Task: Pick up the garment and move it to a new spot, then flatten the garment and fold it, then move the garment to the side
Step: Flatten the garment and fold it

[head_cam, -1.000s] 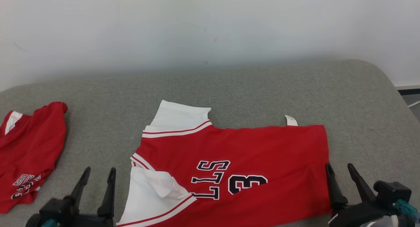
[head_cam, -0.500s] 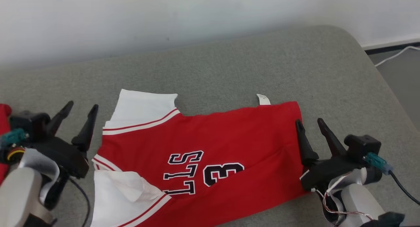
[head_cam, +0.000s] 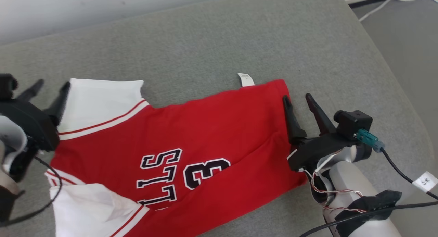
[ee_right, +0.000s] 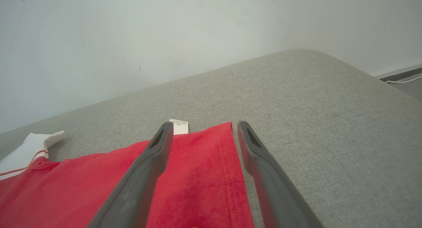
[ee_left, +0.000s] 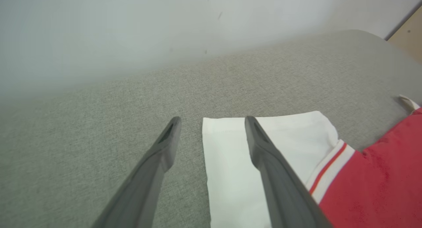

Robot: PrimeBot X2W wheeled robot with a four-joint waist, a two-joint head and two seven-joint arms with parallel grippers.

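The garment (head_cam: 191, 134) is a red jersey with white sleeves and black lettering, lying spread out on the grey padded surface (head_cam: 212, 45). My left gripper (head_cam: 49, 88) is open at the far white sleeve's (ee_left: 230, 162) outer edge; in the left wrist view the sleeve edge lies between my fingers. My right gripper (head_cam: 297, 98) is open over the jersey's hem (ee_right: 227, 155), near the small white label (head_cam: 245, 79). Nothing is held by either gripper.
The surface's rounded right edge (head_cam: 393, 76) drops to the floor, where a white cable (head_cam: 383, 2) runs. A pale wall (ee_right: 132, 33) stands behind the surface. Black cables (head_cam: 397, 168) hang from my right wrist.
The head camera has tilted down and turned right, so the second red garment at left has left the view. Both grippers have reached farther forward along the jersey's two ends, still open.
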